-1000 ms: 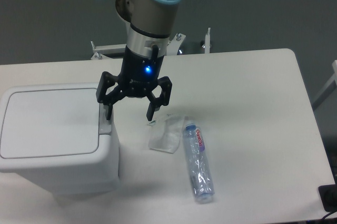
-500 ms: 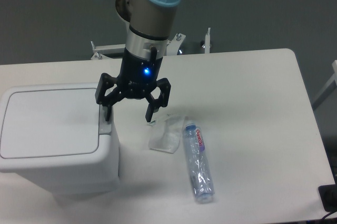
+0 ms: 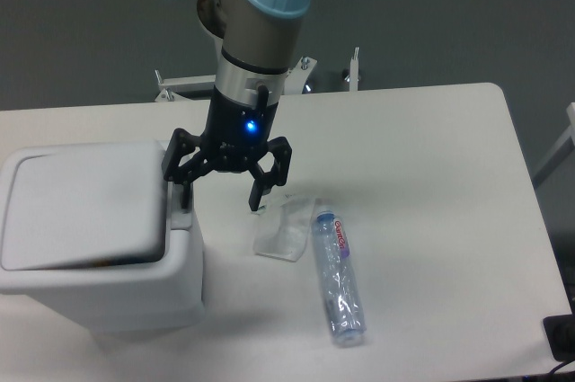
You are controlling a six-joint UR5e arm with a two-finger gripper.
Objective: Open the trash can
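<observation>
The large white trash can (image 3: 99, 297) stands at the table's front left. Its flat lid (image 3: 83, 204) is blurred and raised at the right, showing a dark gap under its front edge. The grey push-button tab (image 3: 181, 217) sits on the can's right rim. My gripper (image 3: 220, 193) hangs open over that rim. Its left finger (image 3: 181, 189) is down on the tab. Its right finger (image 3: 259, 189) hangs over the table beside the can. The jaws hold nothing.
A crumpled clear plastic wrapper (image 3: 283, 229) lies just right of the can. An empty clear plastic bottle (image 3: 338, 276) lies beside it toward the front. The white table (image 3: 431, 175) ends at the right, with metal brackets (image 3: 350, 72) behind its far edge.
The lid was flat and shut; now it has sprung up at its right edge. The gripper has dipped slightly onto the tab.
</observation>
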